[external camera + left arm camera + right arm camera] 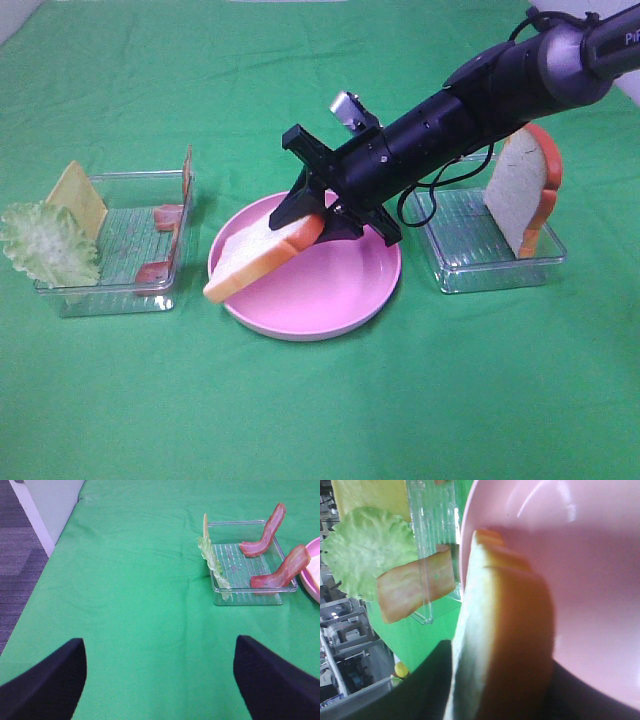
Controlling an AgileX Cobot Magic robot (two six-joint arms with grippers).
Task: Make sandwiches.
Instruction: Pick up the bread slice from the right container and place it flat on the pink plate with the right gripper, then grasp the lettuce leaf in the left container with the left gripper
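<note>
On the green-clothed worktop [320, 420], assembly has barely begun: the first white, orange-crusted toy bread slice [262, 258] lies tilted across the round pink plate [340, 290], between the right pincer [320, 218] jaws; gripped or loosened, I cannot tell. The second bread slice [522, 185], pale green lettuce leaf [45, 245], yellow cheese square [78, 195] and pink-red bacon strips [165, 215] wait in clear plastic trays [470, 270]. The left pincer [160, 680] gapes wide, empty.

Cloth [320, 420]: plain green. Plate [345, 290]: pink. Bread slices [262, 255]: white, orange crust. Lettuce [45, 245]: pale green. Cheese [78, 195]: yellow. Bacon [281, 570]: pinkish red. Trays [500, 277]: clear, ribbed.
</note>
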